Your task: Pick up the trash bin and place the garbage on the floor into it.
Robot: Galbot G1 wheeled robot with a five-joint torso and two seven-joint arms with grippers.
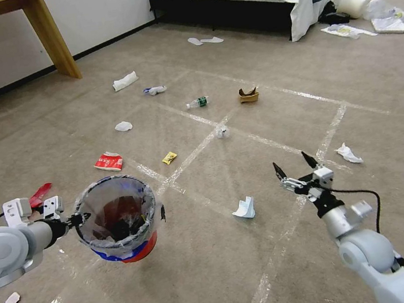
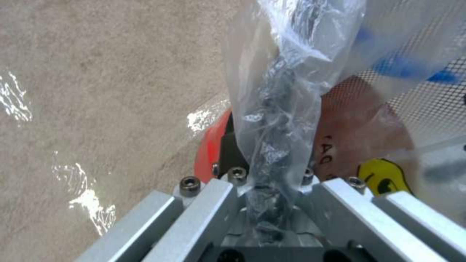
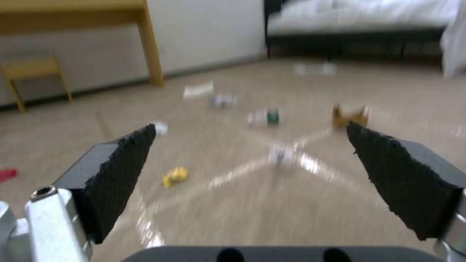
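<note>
Trash bin (image 1: pixel 116 220) is being held aloft by the left gripper (image 1: pixel 78 219).
Its rim is being clamped at 9 o'clock; the right gripper (image 1: pixel 294 162) is being held spread apart.

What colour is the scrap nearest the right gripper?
Pale blue scrap, clearest in head view.

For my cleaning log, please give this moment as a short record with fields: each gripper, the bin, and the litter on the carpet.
left gripper: shut on the trash bin's rim and liner, holding it above the floor
trash bin: red with blue band, clear bag over rim, some litter inside
right gripper: open, empty, raised above the carpet
nearest litter to right gripper: pale blue scrap, white tissue
farther litter: yellow wrapper, red wrapper, bottle, brown paper bag
</note>
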